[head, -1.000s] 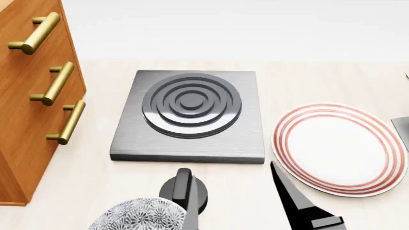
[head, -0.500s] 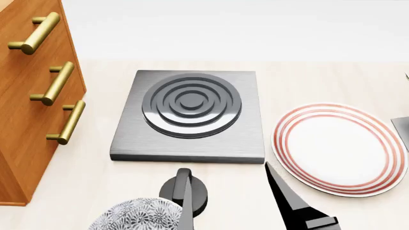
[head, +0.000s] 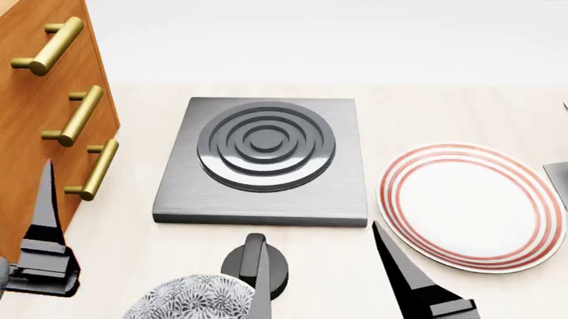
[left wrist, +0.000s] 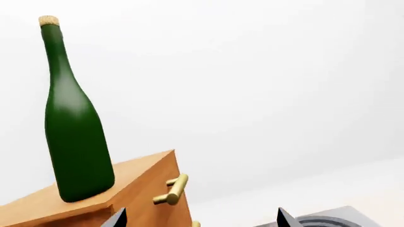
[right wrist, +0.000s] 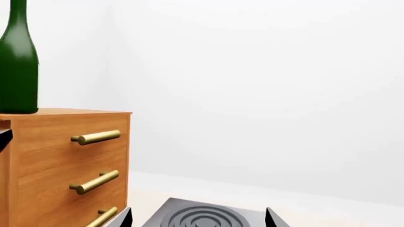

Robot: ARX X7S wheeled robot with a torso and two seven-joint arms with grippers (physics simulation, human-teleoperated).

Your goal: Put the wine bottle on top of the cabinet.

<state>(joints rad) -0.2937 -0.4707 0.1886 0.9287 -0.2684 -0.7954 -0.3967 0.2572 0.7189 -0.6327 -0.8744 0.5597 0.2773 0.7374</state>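
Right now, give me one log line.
wine bottle: upright on cabinet | left claw: open, empty | right claw: open, empty

A pale beige tabletop (head: 133,226) carries an orange-brown wooden cabinet (head: 36,133) at left, a grey square hotplate (head: 263,159) centrally, a red-ringed white plate (head: 470,206) at right, and a patterned bowl (head: 191,302) at the bottom edge.

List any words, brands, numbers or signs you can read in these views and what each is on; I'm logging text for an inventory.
None can be read.
The wine bottle on the cabinet shows plain green glass and a cork, with no label facing either wrist camera.
The cabinet fronts, the burner plate, the striped plate and the patterned bowl carry no writing.
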